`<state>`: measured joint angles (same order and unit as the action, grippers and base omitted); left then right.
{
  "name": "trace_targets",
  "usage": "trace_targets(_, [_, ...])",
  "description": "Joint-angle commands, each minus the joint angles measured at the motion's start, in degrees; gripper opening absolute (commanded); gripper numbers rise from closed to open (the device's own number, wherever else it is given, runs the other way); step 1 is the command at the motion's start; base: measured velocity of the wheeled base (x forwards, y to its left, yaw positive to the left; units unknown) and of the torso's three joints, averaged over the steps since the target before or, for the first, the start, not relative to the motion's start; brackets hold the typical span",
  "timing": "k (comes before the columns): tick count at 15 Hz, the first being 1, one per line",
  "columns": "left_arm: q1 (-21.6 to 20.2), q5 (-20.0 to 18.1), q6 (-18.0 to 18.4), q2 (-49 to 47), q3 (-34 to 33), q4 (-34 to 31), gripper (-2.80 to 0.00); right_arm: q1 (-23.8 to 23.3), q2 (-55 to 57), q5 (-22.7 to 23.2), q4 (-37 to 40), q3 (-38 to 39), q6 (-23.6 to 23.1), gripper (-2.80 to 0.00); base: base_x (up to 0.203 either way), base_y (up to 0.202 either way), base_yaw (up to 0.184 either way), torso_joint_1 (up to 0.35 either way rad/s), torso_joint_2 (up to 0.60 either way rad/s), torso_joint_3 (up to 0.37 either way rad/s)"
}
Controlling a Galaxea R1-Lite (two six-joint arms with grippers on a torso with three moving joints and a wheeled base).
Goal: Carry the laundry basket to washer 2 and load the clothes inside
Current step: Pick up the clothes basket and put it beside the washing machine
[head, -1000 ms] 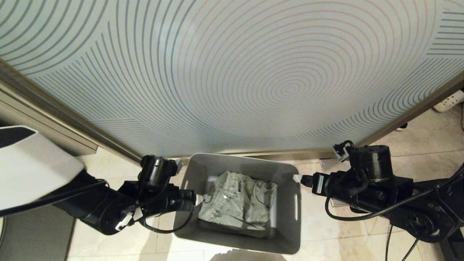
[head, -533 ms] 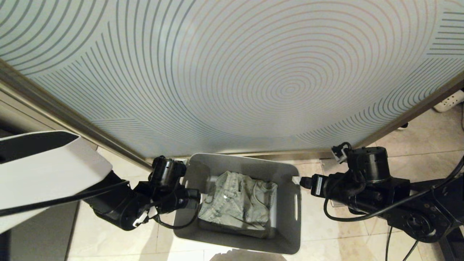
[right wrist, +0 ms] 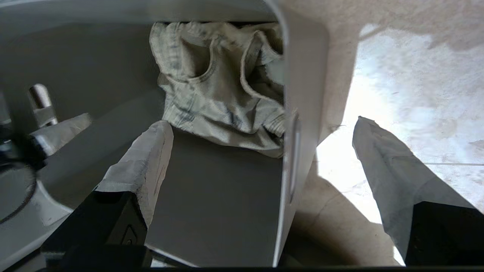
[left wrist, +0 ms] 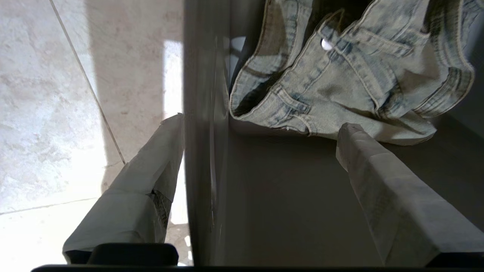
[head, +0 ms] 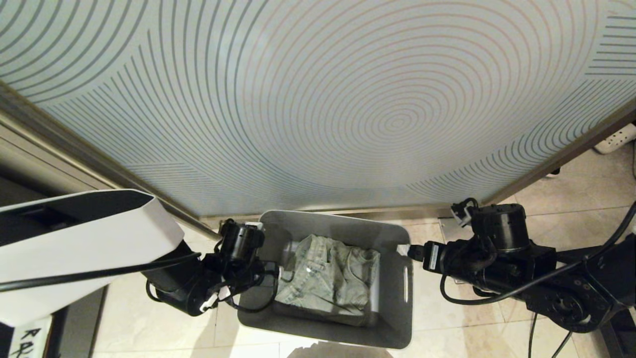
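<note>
Grey plastic laundry basket (head: pixel 397 318) sits on the floor; each released tool, left tool (left wrist: pixel 261 121) and right tool (right wrist: pixel 261 126), straddles a side wall. Stiff, light tub: grip near the slot handles

Basket (head: pixel 397 318) on floor (head: pixel 497 328), just before patterned panel (head: pixel 318 99). Clothes (head: pixel 328 278) inside basket, on its bottom. Left gripper (left wrist: pixel 261 128) at basket's left wall, one finger outside, one inside. Right gripper (right wrist: pixel 261 128) at right wall, likewise straddling it. Power strip (head: pixel 616 139) on floor far right.
</note>
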<state>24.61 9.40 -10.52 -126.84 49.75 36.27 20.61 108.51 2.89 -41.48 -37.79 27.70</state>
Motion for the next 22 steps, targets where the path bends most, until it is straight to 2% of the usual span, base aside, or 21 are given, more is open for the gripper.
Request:
trace_targets(1, [0.0,0.1,-0.1,-1.3,0.1,0.3,0.00,0.0,0.3,0.6,-0.3,0.0,0.2,0.00,0.000,0.000,0.000,0.000,0.00,0.000])
trace_targets(12, [0.2,0.0,-0.3,-1.7,0.3,0.3,0.00,-0.1,5.8,1.3,-0.6,-0.2,0.3,0.00,0.000,0.000,0.000,0.000,0.00,0.000])
trace_targets(15, [0.2,-0.1,-0.4,-1.7,0.3,0.3,0.00,-0.1,8.6,1.2,-7.2,0.4,0.1,0.00,0.000,0.000,0.000,0.000,0.00,0.000])
trace_targets(22, [0.2,-0.2,-0.4,-1.7,0.9,0.3,0.00,0.0,14.0,1.9,-10.9,-0.4,0.1,0.00,0.000,0.000,0.000,0.000,0.00,0.000])
